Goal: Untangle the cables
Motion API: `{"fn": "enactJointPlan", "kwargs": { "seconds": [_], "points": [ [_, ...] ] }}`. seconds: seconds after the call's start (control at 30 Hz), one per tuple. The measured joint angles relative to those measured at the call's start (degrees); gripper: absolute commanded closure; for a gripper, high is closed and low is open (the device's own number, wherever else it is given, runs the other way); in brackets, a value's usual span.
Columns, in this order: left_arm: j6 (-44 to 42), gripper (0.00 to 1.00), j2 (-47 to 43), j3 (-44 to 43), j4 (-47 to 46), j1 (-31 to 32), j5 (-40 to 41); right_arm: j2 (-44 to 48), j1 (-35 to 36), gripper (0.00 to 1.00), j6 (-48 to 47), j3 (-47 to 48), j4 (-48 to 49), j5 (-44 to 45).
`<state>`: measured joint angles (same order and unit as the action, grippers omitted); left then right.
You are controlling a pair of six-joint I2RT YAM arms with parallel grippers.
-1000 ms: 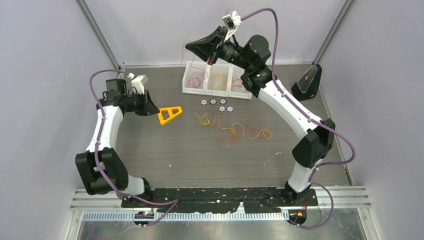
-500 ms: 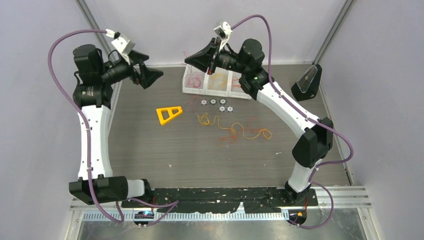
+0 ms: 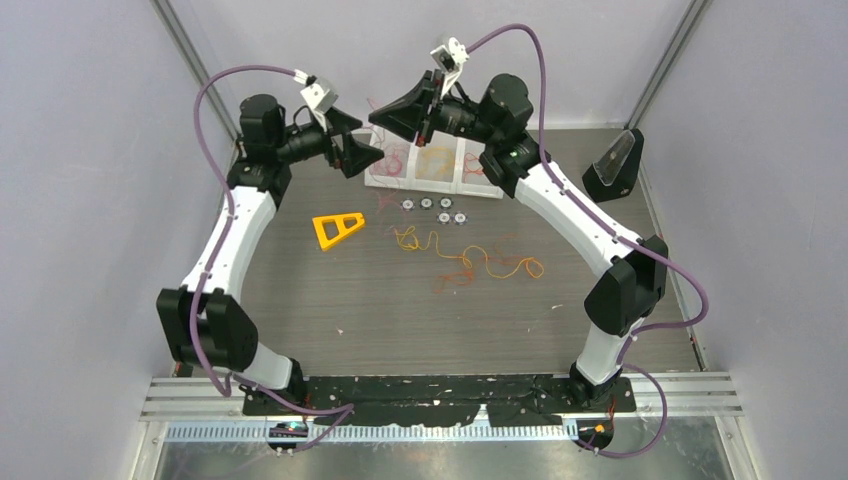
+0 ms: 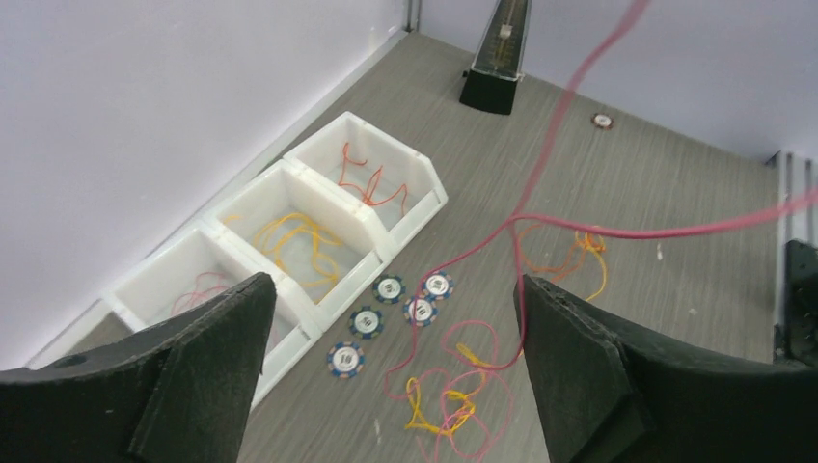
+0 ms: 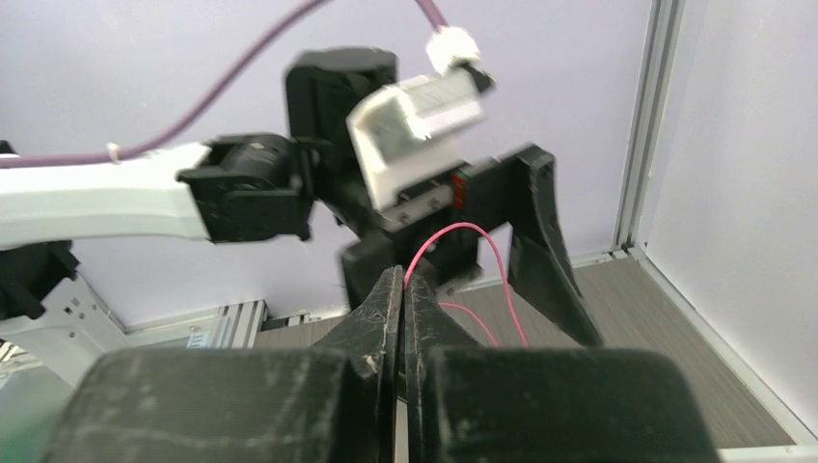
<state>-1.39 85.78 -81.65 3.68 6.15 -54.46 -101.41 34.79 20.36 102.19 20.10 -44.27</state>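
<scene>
A thin red cable (image 5: 477, 231) comes out of the tips of my right gripper (image 5: 403, 278), which is shut on it and held high over the back of the table (image 3: 378, 114). In the left wrist view the same red cable (image 4: 555, 125) slants down to a loose red and yellow tangle (image 4: 458, 391) on the table. My left gripper (image 4: 395, 285) is open and raised, facing the right gripper (image 3: 358, 140), and the cable passes close to its right finger (image 4: 579, 357). Yellow and orange cables (image 3: 470, 262) lie mid-table.
A white three-bin tray (image 4: 424, 207) at the back holds red, yellow and orange cable pieces. Several poker chips (image 4: 389, 289) lie in front of it. A yellow triangular frame (image 3: 338, 228) lies left of centre. A black wedge-shaped object (image 3: 612, 165) stands at the back right.
The left gripper opened, rose, and swung right toward the right gripper. The right gripper, still shut on the red cable, moved slightly.
</scene>
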Motion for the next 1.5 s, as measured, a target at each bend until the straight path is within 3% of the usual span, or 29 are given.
{"fn": "enactJointPlan", "kwargs": {
  "seconds": [0.2, 0.4, 0.43, 0.7, 0.9, 1.0, 1.17, 1.23, 1.33, 1.4, 1.5],
  "points": [
    [5.1, 0.44, 3.4, 0.2, -6.7, 1.4, -0.8, 0.0, -0.1, 0.95, 1.2, 3.1, 0.3, 0.0],
    [9.2, 0.96, 4.6, 0.3, -12.2, 1.4, -3.0, 0.0, -0.9, 0.95, 2.8, 4.6, 1.0, 0.0],
    [10.0, 1.0, 5.1, 0.3, -13.1, 1.4, -3.3, 0.0, -1.2, 0.95, 3.1, 4.7, 1.1, 0.0],
    [17.1, 1.0, 5.9, 0.2, -18.0, 0.1, -3.8, 0.3, -7.6, 0.95, 4.0, 3.5, 0.5, 0.0],
    [28.5, 1.0, 5.9, -3.3, -24.2, -2.9, -2.7, 3.1, -14.5, 0.95, -1.1, -8.2, -5.1, 0.3],
    [34.6, 1.0, 6.9, -7.4, -27.5, -1.2, -2.7, 2.1, -12.6, 0.95, -2.2, -13.3, -7.1, 0.1],
    [41.9, 1.0, 11.7, -12.8, -29.2, 0.7, -2.3, -1.6, -6.1, 0.95, -2.9, -12.0, -5.4, 0.2],
    [43.1, 1.0, 13.8, -14.3, -29.0, 0.6, -1.7, -3.4, -4.3, 0.82, -3.3, -10.0, -5.0, 0.3],
    [41.1, 1.0, 15.6, -15.5, -27.6, 0.6, 1.5, -5.5, -3.3, 0.47, -3.9, -7.6, -6.1, 0.1],
    [37.0, 1.0, 15.9, -16.3, -25.2, 0.6, 4.6, -6.1, -3.8, 0.3, -4.9, -7.6, -9.2, 0.0],
    [29.4, 1.0, 16.8, -18.8, -21.9, 0.6, 8.8, -6.3, -5.8, 0.17, -7.0, -8.7, -14.4, 0.2]
  ]
}}
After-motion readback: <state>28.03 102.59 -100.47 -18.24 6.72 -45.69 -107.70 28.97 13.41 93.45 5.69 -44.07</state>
